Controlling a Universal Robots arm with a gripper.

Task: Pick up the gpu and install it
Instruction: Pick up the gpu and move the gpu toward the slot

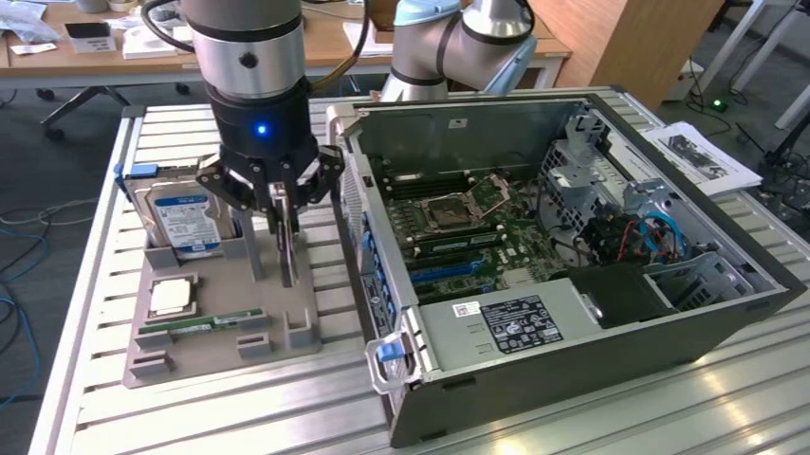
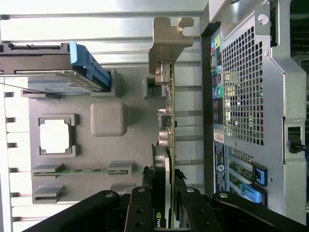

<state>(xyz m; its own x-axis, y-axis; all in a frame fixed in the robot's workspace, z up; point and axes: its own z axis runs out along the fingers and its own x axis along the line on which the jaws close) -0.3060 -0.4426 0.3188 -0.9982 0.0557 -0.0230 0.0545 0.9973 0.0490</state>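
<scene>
The gpu (image 1: 290,256) is a thin dark card with a pale metal bracket, standing on edge over the grey tray (image 1: 222,284) on the side nearest the computer case. My gripper (image 1: 288,210) reaches straight down onto it and is shut on its upper edge. In the wrist view the gpu (image 2: 169,111) runs away from the gripper (image 2: 165,193), with a black finger pressed against each face. The bracket end (image 2: 166,43) sits past the tray (image 2: 135,140). Whether the card's lower edge still rests on the tray is unclear.
On the tray lie a silver hard drive with a blue label (image 1: 177,218), a CPU (image 1: 171,296) and a green memory stick (image 1: 203,324). The open computer case (image 1: 570,227) lies just beside it in the exterior view's right, motherboard (image 1: 469,227) exposed. A second arm (image 1: 456,38) stands behind.
</scene>
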